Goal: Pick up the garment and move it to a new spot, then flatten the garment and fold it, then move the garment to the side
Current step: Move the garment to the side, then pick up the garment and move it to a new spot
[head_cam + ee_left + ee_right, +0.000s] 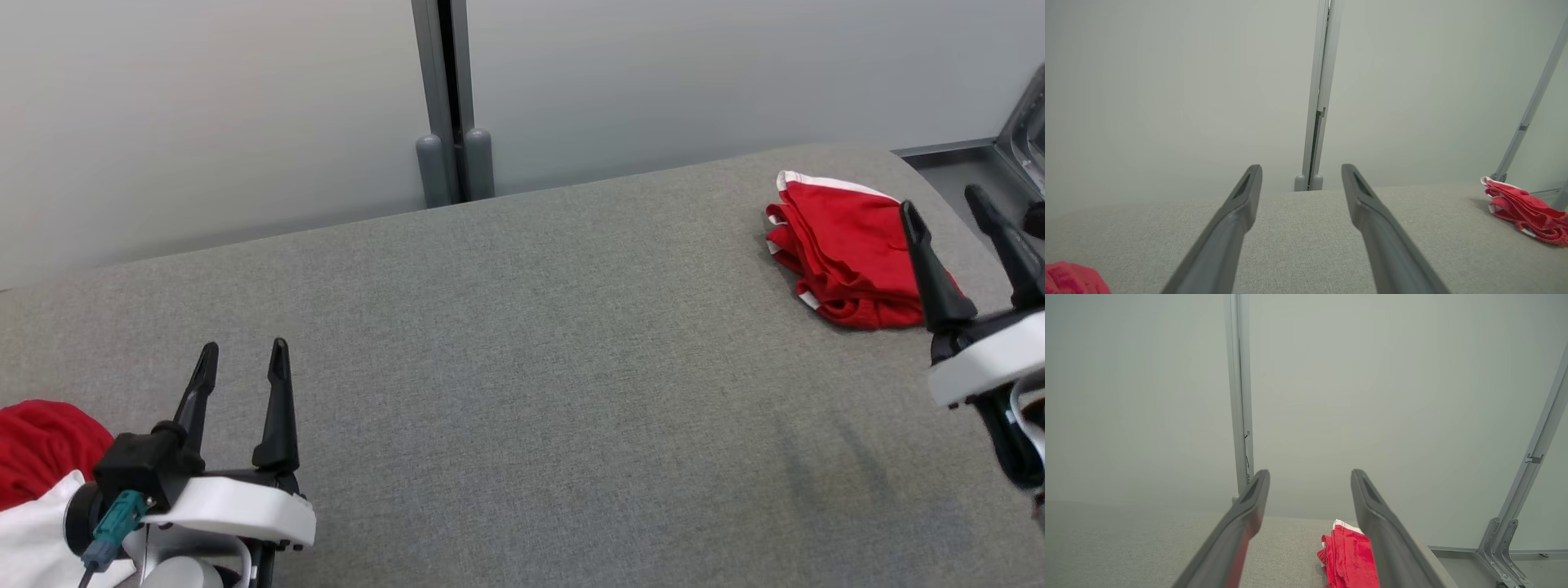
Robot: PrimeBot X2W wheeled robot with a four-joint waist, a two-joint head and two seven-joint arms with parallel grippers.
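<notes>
Head view: folded red garment (845, 257)

The table (506, 343) is padded and covered in grey woven cloth, with a rounded far edge and a rounded far right corner. Most of its top lies bare. A folded red garment (845, 253) with white trim lies flat near that far right corner, its white band toward the far edge. Well apart from it, at the near left edge, a crumpled red heap (41, 445) rests on the top, with a white cloth (33, 531) touching its near side.
</notes>
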